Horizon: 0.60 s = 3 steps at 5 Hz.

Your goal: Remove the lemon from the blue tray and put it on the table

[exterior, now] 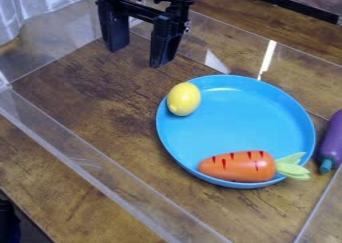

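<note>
The lemon (183,98) is a small bright yellow oval lying inside the blue tray (274,122), close to its upper-left rim. That tray is a wide round light-blue plate resting on the dark wood-grain table (94,97). My gripper (139,45) hangs above the table at the upper left, up and to the left of the lemon and apart from it. Its two black fingers (163,42) point down, stand open, and hold nothing.
An orange carrot with a green top (245,166) lies at the tray's near rim. A purple eggplant (333,139) sits on the table just right of the tray. Clear acrylic walls (80,162) edge the tabletop at left and front.
</note>
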Motion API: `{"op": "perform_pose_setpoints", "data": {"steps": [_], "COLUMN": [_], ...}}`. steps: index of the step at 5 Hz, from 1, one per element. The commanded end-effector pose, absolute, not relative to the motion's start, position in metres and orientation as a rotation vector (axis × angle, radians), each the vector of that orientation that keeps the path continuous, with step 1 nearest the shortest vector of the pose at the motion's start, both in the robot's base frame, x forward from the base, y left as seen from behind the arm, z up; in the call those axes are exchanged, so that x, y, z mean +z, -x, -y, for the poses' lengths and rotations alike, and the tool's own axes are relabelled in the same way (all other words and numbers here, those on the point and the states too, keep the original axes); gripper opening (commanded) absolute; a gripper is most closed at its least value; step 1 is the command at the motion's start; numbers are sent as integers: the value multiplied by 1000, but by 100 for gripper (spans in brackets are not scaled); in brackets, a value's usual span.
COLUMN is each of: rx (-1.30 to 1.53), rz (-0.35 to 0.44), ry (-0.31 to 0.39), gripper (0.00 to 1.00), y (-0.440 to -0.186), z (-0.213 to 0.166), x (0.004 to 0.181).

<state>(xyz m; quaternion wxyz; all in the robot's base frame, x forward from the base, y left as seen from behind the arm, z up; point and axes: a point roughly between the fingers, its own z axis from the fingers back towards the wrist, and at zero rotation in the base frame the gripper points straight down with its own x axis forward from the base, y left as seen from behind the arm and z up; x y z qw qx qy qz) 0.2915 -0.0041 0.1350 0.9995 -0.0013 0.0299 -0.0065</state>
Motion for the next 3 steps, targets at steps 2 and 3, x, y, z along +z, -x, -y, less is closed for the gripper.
{"op": "perform_pose_setpoints", "data": {"steps": [2, 3], "rx": [-75, -95], "rz": [-59, -41], "ry": [4, 2], "gripper": [100, 100], "y": [-304, -312], "z": [9, 17], "x": [106, 92]}}
